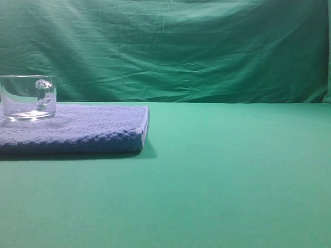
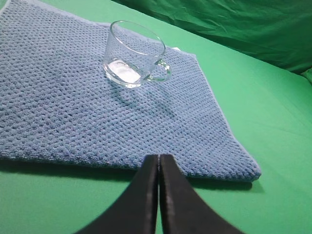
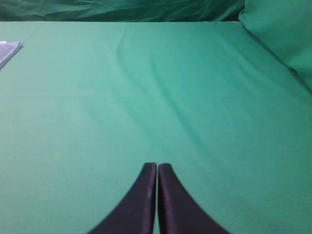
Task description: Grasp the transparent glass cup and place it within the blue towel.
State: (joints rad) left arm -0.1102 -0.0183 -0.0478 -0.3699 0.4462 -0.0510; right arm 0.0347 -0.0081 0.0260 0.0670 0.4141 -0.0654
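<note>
Exterior high view, left to right: transparent glass cup (image 1: 28,97) stands upright on the blue towel (image 1: 77,132), toward the towel's far left part, handle facing right; rest of the green table (image 1: 232,175) to the right is bare cloth, w/ a green backdrop (image 1: 181,46) behind. No arm shows in this view.

Left wrist view: left gripper (image 2: 159,161) hovers off the towel's near edge, fingers pressed together, holding nothing. Cup sits well inside the towel, nearer its far edge and far right corner, apart from the gripper.

Right wrist view: right gripper (image 3: 157,168) over bare table, fingers pressed together too, empty (only a towel corner peeks in at far left).

Placement looks done to me. Risks from here: the left arm dragging across the nubby towel could snag it and shift or tip the cup; any sweep toward the far edge could clip the handle.
</note>
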